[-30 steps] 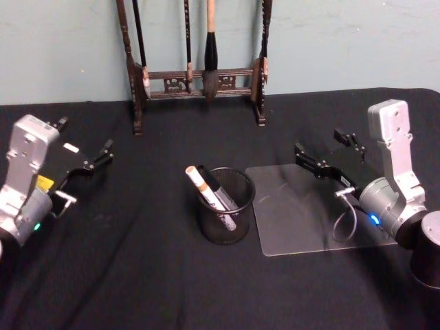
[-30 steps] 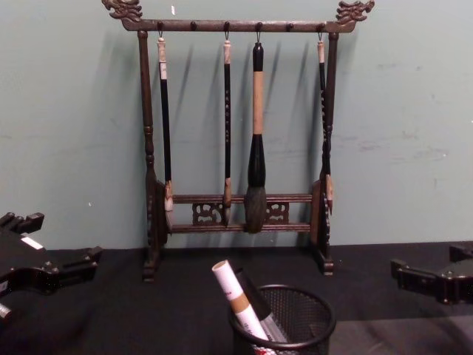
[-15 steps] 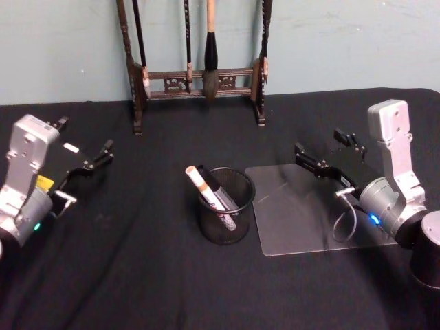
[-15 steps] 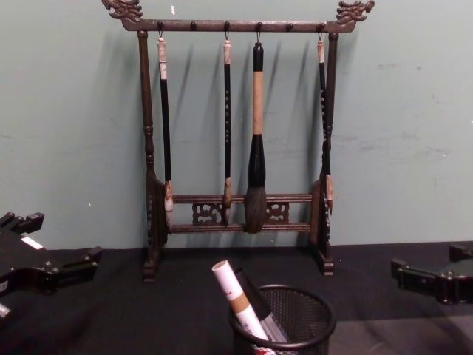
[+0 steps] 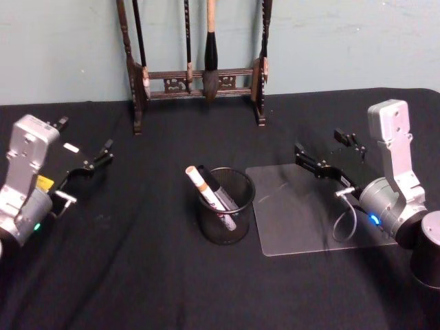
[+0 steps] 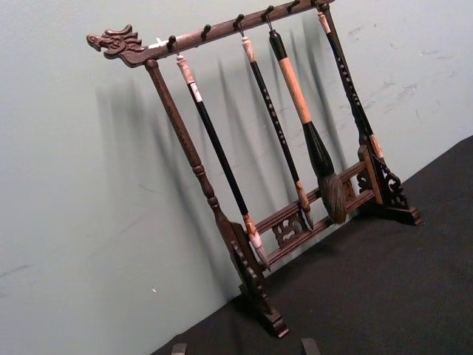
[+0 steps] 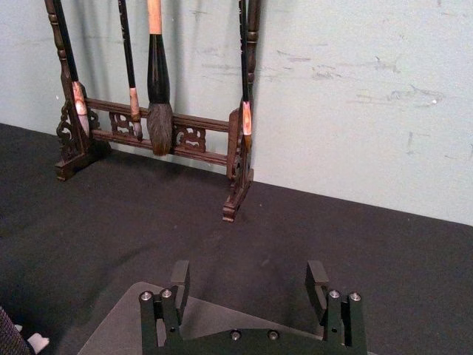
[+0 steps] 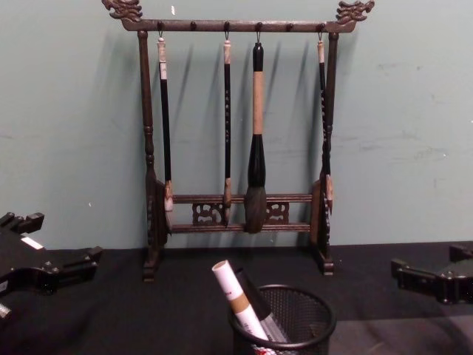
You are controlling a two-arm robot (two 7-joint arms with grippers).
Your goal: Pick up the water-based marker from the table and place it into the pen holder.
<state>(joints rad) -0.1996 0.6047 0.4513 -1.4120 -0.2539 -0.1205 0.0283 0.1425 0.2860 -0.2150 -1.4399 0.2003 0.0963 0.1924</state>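
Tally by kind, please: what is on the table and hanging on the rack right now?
Pen holder: 1
Markers standing in the holder: 2
Brush rack: 1
Brushes hanging on the rack: 4
Clear mat: 1
Total: 9

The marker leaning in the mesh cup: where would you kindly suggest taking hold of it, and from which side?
Take the marker by its white upper end, which juts above the pen holder rim toward the robot's left. Come from above, hand fingers across the shaft; the mesh wall blocks its lower part.
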